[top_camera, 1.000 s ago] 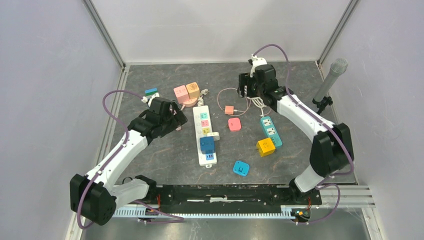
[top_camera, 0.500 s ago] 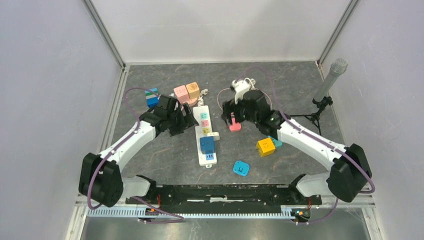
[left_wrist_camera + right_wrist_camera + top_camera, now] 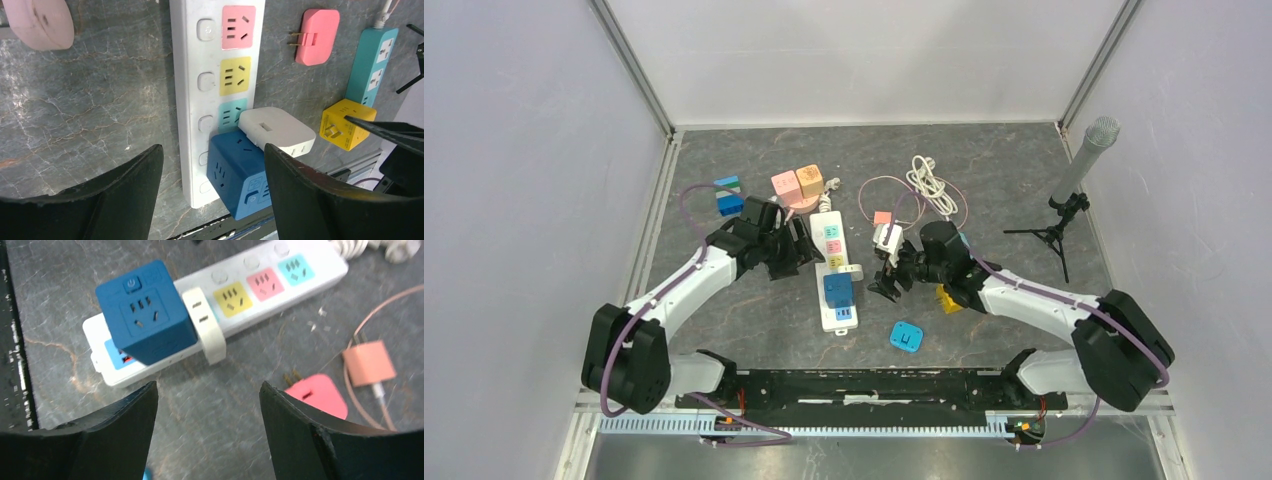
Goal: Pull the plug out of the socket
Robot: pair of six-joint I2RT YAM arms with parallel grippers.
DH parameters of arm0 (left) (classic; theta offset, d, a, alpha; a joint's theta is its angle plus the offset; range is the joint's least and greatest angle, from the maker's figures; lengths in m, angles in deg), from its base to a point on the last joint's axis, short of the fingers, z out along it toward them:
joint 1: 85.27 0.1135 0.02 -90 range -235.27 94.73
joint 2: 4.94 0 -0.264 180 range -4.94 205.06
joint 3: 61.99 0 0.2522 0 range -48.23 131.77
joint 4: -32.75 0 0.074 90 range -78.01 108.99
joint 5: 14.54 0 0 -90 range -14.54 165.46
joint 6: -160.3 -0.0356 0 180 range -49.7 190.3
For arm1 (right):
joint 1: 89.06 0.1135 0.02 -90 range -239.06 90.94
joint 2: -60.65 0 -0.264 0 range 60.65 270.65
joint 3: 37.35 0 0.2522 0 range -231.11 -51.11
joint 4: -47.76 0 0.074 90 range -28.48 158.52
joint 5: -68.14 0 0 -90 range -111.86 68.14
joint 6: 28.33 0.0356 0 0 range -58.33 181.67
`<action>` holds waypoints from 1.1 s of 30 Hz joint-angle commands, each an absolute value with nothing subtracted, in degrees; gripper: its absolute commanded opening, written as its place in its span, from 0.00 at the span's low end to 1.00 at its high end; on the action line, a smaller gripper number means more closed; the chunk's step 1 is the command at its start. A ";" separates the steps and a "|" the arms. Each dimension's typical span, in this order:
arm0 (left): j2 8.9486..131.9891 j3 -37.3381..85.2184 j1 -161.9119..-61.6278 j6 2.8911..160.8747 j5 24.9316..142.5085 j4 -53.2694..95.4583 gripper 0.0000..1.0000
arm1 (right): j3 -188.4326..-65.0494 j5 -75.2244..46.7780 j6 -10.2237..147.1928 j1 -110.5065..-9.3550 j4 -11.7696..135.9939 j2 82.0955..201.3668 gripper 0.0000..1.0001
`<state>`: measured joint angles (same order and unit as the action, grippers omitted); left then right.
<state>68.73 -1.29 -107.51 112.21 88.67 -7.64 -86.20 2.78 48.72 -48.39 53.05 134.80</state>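
Nearby, blue square adapter [image 3: 907, 336]: flat on the table by itself, at 4 o'clock from the near end of the strip.
Blue cube plug [image 3: 839, 290]: seated upright in the near end of the white power strip [image 3: 826, 219]; nothing grips it.
Right gripper [image 3: 887, 280]: at 3 o'clock from the cube plug, just beside the strip and apart from it. Fingers are spread wide with nothing between them.
Yellow cube [image 3: 346, 125]: at 3 o'clock from the right gripper, partly hidden by the right arm in the top view.
White plug [image 3: 851, 271]: touches the far side of the cube plug, sits over the teal socket and juts past the strip's 3 o'clock edge.
Strip: runs from 6 to 12 o'clock at mid-table; the yellow and pink sockets beyond the plugs are free.
Left gripper [image 3: 802, 248]: at 9 o'clock from the strip's middle, just beside it. Fingers are wide and empty.
Pink flat adapter [image 3: 317, 36]: at 3 o'clock from the strip, prongs pointing toward it.
Pink cube [image 3: 784, 185] and orange cube [image 3: 809, 180]: side by side at 11 o'clock from the strip's far end.
White cable coil [image 3: 932, 185]: between 2 and 3 o'clock from the strip's far end.
Microphone [image 3: 1084, 165]: on a small stand at the far right.
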 commanded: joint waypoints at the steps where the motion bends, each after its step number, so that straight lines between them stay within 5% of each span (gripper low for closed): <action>1: 66.50 -2.79 -107.34 112.34 90.00 -6.40 0.79 | -87.99 6.67 41.37 -48.42 42.44 139.20 0.78; 7: 64.53 -3.08 -107.33 112.33 87.60 -8.61 0.79 | -92.07 10.18 36.62 -48.28 41.87 145.52 0.72; 20: 61.77 -0.08 -107.38 111.44 83.42 -16.53 0.82 | -99.60 16.80 24.76 -47.58 47.94 153.47 0.27; 25: 60.28 1.79 -107.37 110.96 81.18 -19.83 0.84 | -98.27 17.17 28.65 -46.90 42.66 153.45 0.11; 33: 56.53 5.12 -107.32 105.37 79.88 -23.99 0.91 | -94.05 5.45 41.05 -41.11 30.35 152.88 0.00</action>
<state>59.44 2.34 -107.51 110.73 80.52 -21.78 -94.44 12.48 33.99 -44.85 39.23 153.60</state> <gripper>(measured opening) 0.885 0.236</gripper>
